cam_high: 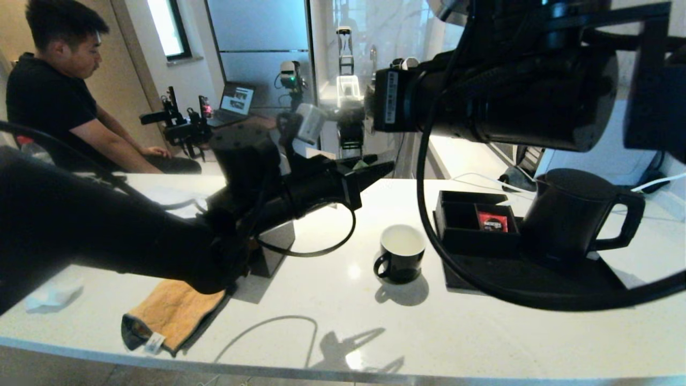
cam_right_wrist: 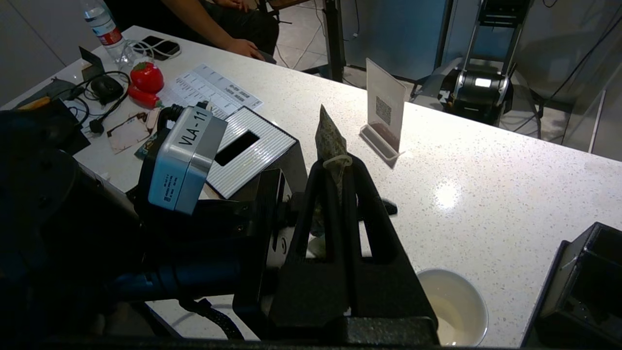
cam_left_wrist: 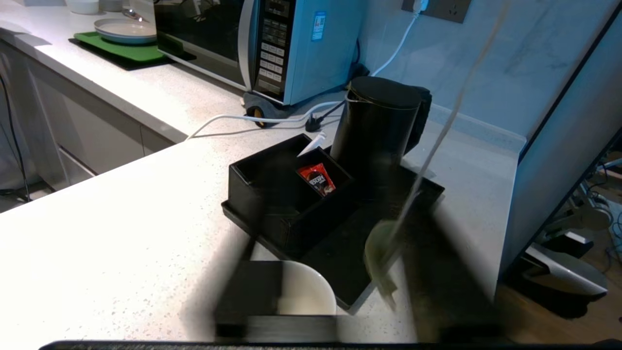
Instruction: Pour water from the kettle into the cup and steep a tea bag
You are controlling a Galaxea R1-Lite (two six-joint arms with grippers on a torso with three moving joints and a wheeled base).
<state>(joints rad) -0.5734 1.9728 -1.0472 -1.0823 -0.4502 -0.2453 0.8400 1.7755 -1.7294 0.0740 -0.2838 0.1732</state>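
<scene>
My right gripper is shut on the pale grey-green tea bag, which sticks out past its fingertips in the air to the left of the cup. My left gripper reaches in from the left beside it. In the left wrist view the left gripper has its blurred jaws apart, with a pale green piece on a thin string by one finger. The black cup stands on the counter with pale water inside. The black kettle stands upright on the tray to the cup's right.
The black tray also carries a compartment box holding a red packet. A black tissue box and an orange cloth lie left of the cup. A microwave and a person are behind.
</scene>
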